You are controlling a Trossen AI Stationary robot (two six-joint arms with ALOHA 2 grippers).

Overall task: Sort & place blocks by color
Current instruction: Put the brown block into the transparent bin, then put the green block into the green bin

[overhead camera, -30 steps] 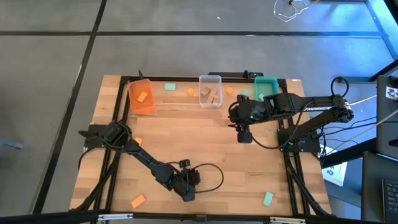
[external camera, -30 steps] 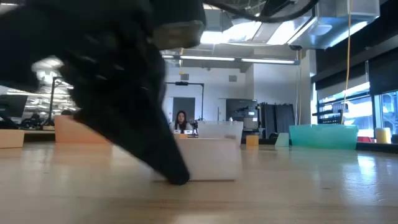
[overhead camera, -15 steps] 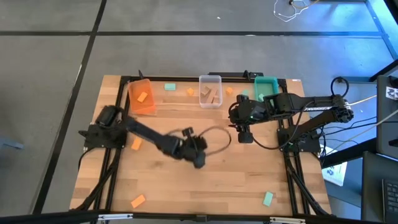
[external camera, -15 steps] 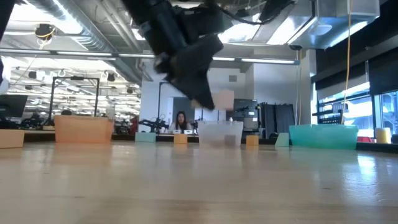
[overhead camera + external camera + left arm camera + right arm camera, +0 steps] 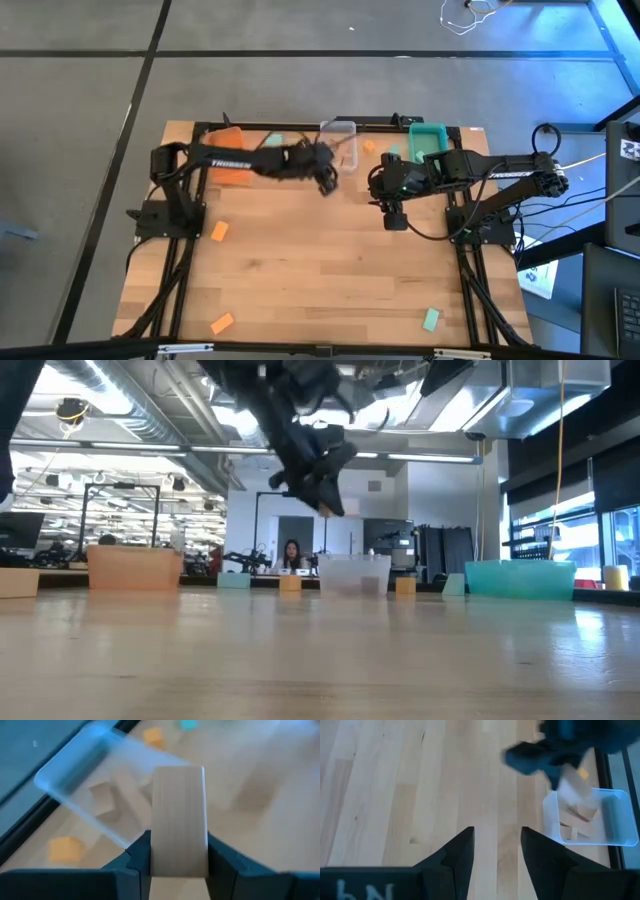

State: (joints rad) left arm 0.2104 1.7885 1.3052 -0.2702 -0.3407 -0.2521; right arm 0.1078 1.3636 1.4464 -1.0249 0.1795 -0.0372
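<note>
Wood block (image 5: pixel 179 820) between left jaws, visible from both wrists.

The robot had two dark, almost black arms made of long thin parts with round joints. The left arm (image 5: pixel 225 158) had white letters printed along its side. The right arm (image 5: pixel 500 170) had white letters too. Thin black cables looped out from each arm. Each arm ended in two flat, dark fingers (image 5: pixel 457 857) with slanted inner edges. White marks showed near one finger's base.
</note>
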